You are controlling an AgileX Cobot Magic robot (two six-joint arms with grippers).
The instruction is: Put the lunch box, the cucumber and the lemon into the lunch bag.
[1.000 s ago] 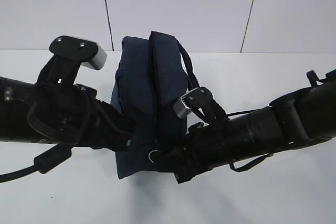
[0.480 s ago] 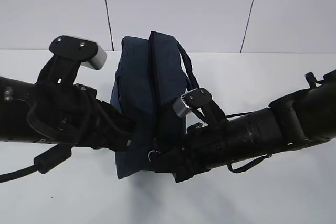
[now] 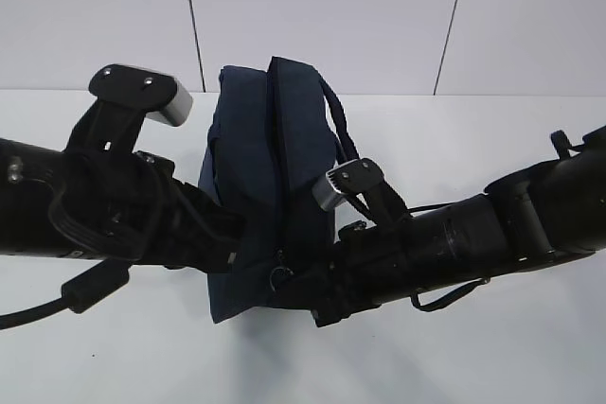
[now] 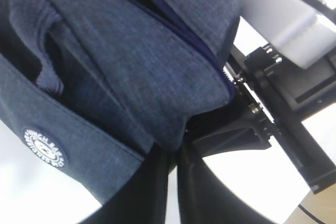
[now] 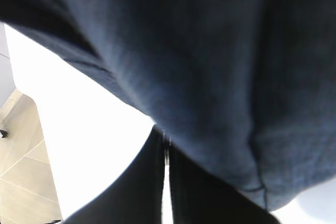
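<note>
White desk [image 3: 492, 347] carries the upright lunch bag [image 3: 251, 158]; both end effectors, left [image 4: 170, 156] and right [image 5: 165, 153], look clenched at its near end, so hold fabric steady while zipping.

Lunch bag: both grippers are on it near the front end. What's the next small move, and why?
Probably open the right gripper and grip the ring pull again while the left gripper steadies the lunch bag. Both sets of fingers look pinched on fabric at the front, and no lunch box, cucumber or lemon is visible outside.

One lunch bag [image 3: 270, 186]; two arms; two claws
</note>
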